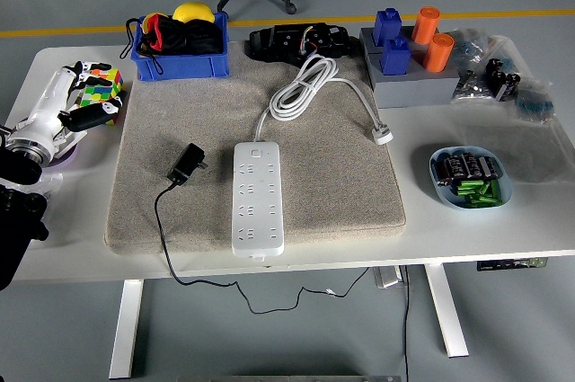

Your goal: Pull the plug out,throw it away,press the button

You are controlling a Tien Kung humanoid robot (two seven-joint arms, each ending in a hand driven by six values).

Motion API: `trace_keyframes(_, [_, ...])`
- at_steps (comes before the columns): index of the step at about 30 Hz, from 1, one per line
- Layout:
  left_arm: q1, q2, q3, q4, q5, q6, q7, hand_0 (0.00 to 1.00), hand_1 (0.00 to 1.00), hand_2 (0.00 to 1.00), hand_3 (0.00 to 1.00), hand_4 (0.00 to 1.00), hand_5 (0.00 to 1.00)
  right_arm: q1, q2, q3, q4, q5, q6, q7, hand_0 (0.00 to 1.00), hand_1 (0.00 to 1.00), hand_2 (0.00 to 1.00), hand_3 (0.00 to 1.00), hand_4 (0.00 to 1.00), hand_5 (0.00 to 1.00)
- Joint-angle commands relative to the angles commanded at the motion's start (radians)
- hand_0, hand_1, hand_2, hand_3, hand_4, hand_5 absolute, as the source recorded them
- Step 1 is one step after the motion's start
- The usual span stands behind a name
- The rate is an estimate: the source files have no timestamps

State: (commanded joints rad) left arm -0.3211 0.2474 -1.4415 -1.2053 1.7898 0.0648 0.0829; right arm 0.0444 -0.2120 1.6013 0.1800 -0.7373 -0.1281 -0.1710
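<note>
Left hand [67, 99] holding the Rubik's cube; black plug [187, 164] lies unplugged beside white power strip [257, 197].

The black plug [188, 164] lies unplugged on the mat, left of the white power strip [257, 197].

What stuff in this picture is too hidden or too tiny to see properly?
- Head view: the blue bin wall hides most of its contents.
- Head view: the button on the power strip is too small to read as on or off.
- Head view: the black plug has its cable running off the table edge; its end is unseen.
</note>
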Motion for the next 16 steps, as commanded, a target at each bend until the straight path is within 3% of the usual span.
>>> trace_keyframes(16, [-0.001, -0.001, -0.002, -0.002, 0.001, 0.002, -0.001, 0.813, 0.775, 0.662, 0.755, 0.694, 0.318, 0.000, 0.001, 0.006, 0.000, -0.001, -0.002, 0.000, 0.740, 0.660, 0.643, 0.611, 0.662, 0.480])
